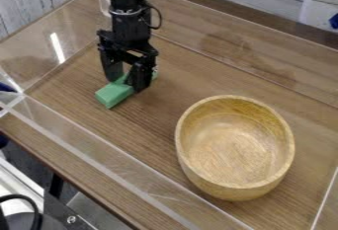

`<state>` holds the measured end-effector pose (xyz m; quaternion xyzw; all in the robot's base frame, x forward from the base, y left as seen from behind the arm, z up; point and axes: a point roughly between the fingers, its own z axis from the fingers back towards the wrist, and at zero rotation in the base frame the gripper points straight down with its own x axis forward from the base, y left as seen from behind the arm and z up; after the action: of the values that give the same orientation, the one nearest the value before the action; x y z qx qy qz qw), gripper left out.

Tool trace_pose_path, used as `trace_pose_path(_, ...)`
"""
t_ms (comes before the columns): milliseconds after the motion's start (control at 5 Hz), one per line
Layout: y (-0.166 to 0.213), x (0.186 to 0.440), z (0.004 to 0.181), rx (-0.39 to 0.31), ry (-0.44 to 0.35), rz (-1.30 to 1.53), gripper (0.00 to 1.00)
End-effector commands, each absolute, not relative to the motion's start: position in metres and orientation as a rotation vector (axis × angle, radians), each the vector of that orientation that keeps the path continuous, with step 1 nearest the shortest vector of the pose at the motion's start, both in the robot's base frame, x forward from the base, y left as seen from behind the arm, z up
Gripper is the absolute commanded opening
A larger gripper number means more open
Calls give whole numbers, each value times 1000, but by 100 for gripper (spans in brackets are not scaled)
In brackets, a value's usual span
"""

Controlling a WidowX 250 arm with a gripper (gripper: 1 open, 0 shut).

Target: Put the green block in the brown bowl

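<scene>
A: Camera view: gripper [126, 73] spread wide, pointing down over the far end of the block [115, 94]. Block lies flat on the tabletop [224, 51], well left of the bowl [236, 145].

B: Risk: an end-only grip could let the block pivot or slip out.

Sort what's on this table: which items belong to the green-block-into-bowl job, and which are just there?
Part of the job:
- green block, lying on the table under the open tool
- brown bowl, empty, off to the right

Just there:
- wooden table
- clear wall along the table's near edge
No other loose items are visible.
</scene>
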<state>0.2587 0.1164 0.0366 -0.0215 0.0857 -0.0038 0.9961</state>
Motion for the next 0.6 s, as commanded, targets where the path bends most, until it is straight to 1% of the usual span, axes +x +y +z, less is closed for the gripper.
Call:
trace_pose_path(0,124,271,46,-20,123,-2,100)
trace_pose_path(200,125,272,43,-23,123,1,0)
trace_pose_path(400,125,276,46,-25,111,-5,0)
